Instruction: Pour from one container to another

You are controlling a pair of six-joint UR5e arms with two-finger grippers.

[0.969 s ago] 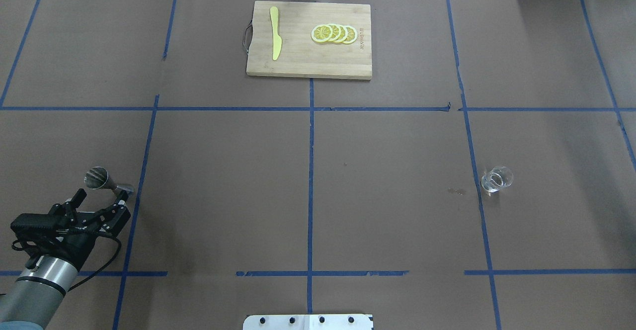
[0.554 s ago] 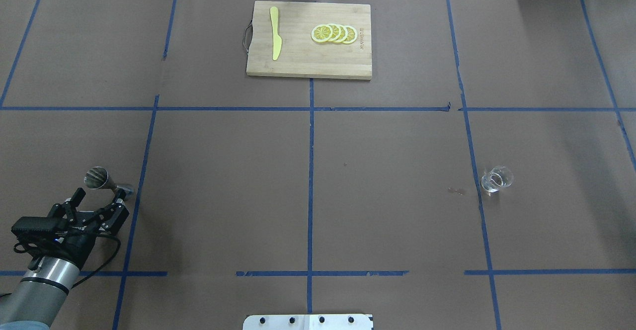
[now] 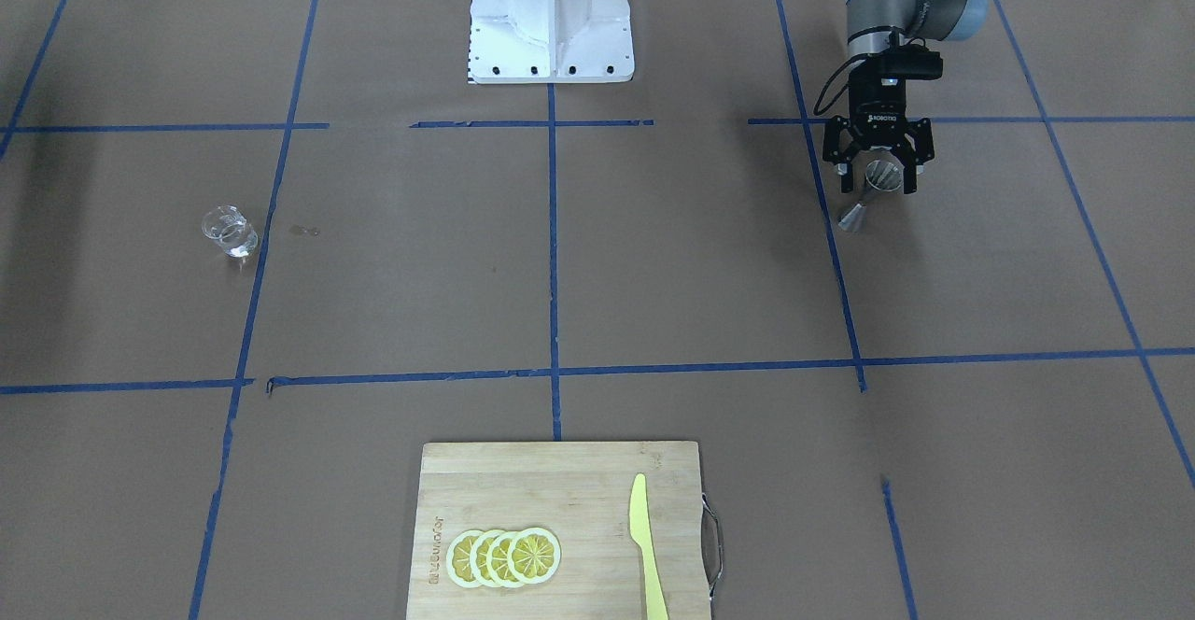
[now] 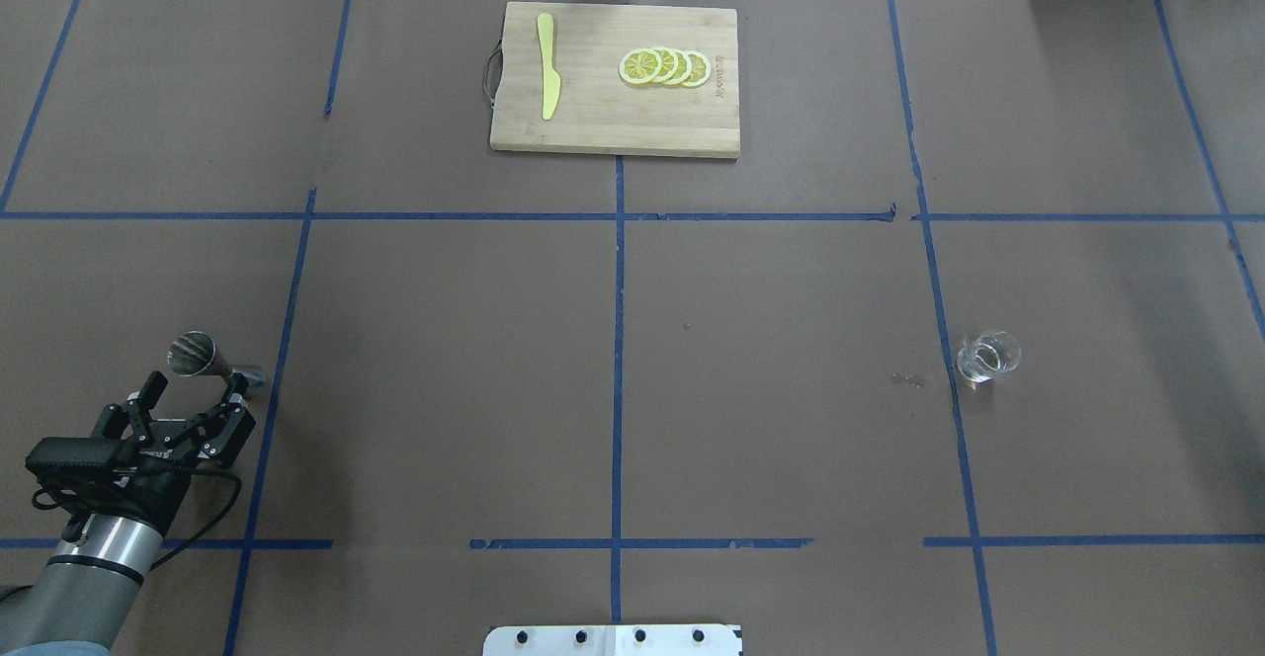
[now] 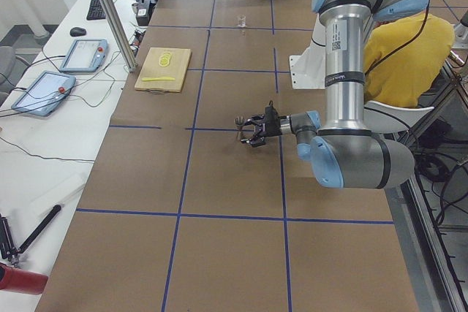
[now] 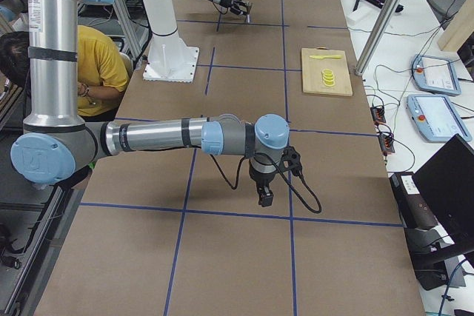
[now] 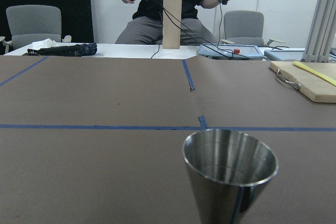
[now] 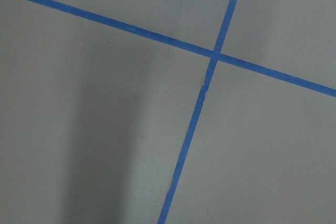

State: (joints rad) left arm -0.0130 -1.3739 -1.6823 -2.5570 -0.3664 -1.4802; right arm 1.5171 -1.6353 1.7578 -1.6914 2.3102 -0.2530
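Observation:
The steel jigger (image 4: pixel 203 360) stands upright on the brown table at the near left, and it fills the lower middle of the left wrist view (image 7: pixel 230 174). My left gripper (image 4: pixel 196 394) is open just behind the jigger, close to it and not holding it (image 3: pixel 878 181). The clear glass cup (image 4: pixel 988 357) stands alone on the right side of the table (image 3: pixel 229 231), far from both arms. My right gripper (image 6: pixel 264 194) shows in the exterior right view, well above the table's near right. It is open. Its wrist camera sees only crossed blue tape.
A wooden cutting board (image 4: pixel 613 127) lies at the far middle with a yellow knife (image 4: pixel 547 68) and several lemon slices (image 4: pixel 664 67) on it. The white robot base (image 3: pixel 551 22) sits at the near edge. An operator in yellow (image 5: pixel 409 56) sits behind the robot.
My left arm has barely moved. The jigger and the glass cup have stayed where they were.

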